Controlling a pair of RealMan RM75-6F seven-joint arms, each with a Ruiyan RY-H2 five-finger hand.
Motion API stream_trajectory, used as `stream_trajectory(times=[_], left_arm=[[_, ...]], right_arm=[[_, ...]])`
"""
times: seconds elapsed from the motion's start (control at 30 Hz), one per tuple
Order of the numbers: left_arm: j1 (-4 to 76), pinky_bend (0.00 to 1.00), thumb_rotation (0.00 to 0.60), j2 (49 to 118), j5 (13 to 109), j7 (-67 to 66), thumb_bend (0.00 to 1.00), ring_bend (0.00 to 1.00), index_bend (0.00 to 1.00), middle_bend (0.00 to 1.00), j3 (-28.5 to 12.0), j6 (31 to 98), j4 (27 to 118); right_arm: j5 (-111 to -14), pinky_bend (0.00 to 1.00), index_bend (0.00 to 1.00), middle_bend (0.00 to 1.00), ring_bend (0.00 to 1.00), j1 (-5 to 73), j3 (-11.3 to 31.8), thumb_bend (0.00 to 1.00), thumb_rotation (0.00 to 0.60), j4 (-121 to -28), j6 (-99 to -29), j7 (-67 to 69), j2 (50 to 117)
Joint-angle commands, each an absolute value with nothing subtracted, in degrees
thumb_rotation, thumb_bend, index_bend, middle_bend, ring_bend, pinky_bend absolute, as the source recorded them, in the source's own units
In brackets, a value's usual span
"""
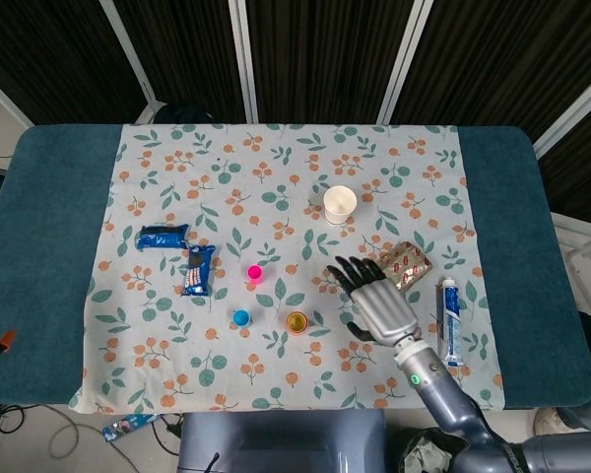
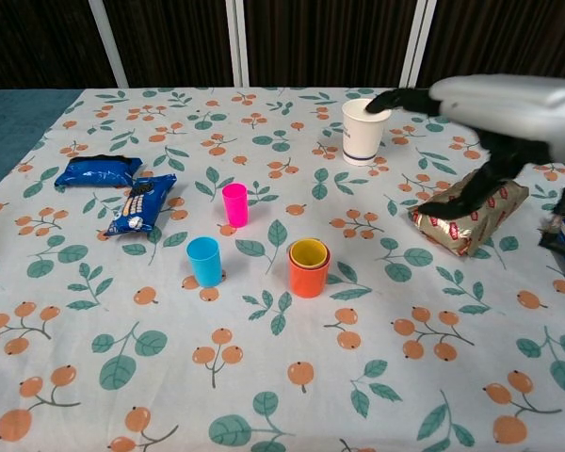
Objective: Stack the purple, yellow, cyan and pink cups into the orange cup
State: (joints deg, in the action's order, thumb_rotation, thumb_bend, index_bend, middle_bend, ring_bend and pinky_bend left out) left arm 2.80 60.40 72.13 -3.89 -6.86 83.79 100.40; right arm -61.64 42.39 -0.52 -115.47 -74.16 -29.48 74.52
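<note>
Yellow cup [image 2: 309, 252] nested upright in orange cup [image 2: 308, 277], mid-cloth. Cyan cup [image 2: 204, 261] just left of it, pink cup [image 2: 234, 204] further back-left, both upright and apart. Right hand [image 1: 379, 304] up over gold snack packet [image 2: 469, 215], fingers [image 1: 348, 270] spread wide, holding nothing, touching nothing. White paper cup [image 2: 362, 131] beyond. Left hand mostly out of frame.

You see a matt printed cloth [image 2: 264, 395] of leaves and berries. On it, the orange cup [image 2: 309, 279], the yellow cup [image 2: 309, 251] nested inside it, the cyan cup [image 2: 205, 261] and the pink cup [image 2: 234, 203] look like smooth plastic. Further back, a white cup [image 2: 363, 131] looks like paper. The right hand [image 1: 379, 303] has a smooth grey metallic shell with black fingers [image 1: 350, 271]. The wrapped packet [image 2: 469, 215] beside it is glossy foil.
</note>
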Motion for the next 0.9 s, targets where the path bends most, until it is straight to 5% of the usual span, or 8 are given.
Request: stream_trajectory(times=[0.03,0.33,0.6,0.9], left_arm=[[3.11,0.0,0.6,60.75,74.13,-3.41,0.14,0.0,0.0,0.0,-6.43,84.0,99.87],[6.76,0.0,0.6,60.99,83.81,-1.93,0.14,0.0,0.04,0.0,-4.6,81.37,98.83],[16.44,0.0,0.6,57.32,88.53,-3.6,0.14,0.0,0.1,0.0,-4.75,68.31,105.83],[27.23,0.0,0.6,61.15,81.04,-13.86,0.14,0.0,0.15,0.0,-7.74,53.99,110.18]], right_arm=[[-73.37,0.1,0.01,0.0,0.0,32.09,-7.04,0.36,0.6,-114.74,-84.47,-21.32,69.42],[-84.62,0.1,0.01,0.0,0.0,17.28,-14.94,0.36,0.6,-102.38,-96.74,-9.29,72.36],[-86.1,0.1,0.01,0.0,0.0,13.35,-12.11,0.36,0.6,-94.86,-98.26,-5.3,74.18],[-86.61,0.1,0.01,0.0,0.0,11.94,-9.89,0.36,0.6,-94.49,-95.77,-4.68,74.44]])
